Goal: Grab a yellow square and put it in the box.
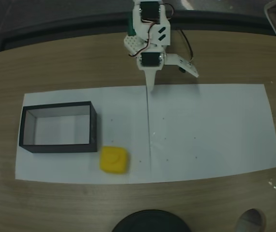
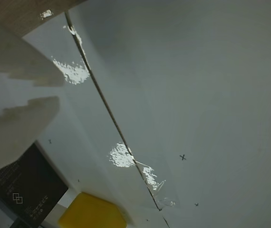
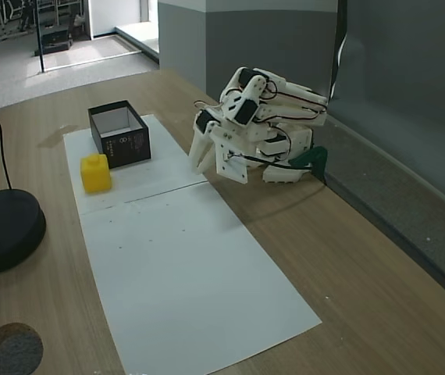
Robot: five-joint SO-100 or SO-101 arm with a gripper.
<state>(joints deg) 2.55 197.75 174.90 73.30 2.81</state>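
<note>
Wood-grain bench (image 1: pixel 225 58) carries two white paper sheets (image 1: pixel 210 130) taped edge to edge. Arm is folded low at the rear of the bench, gripper (image 1: pixel 150 81) pointing down at the paper's far edge near the tape seam. Jaws look pressed together or nearly so, holding nothing.

Yellow square (image 1: pixel 114 160) sits flat on the paper, stud up, just beside the box (image 1: pixel 93 126), off its near right corner in a fixed view; the two look apart but close. Also seen at the bottom edge of the wrist view (image 2: pixel 91 213), next to the box's dark wall. Box is open-topped with nothing inside.

Judgement: block is rigid, light moulded plastic, smooth, so some slip risk. Best hold is across two opposite flat sides, below the rounded top edge. Box wall close by limits approach from that side
</note>
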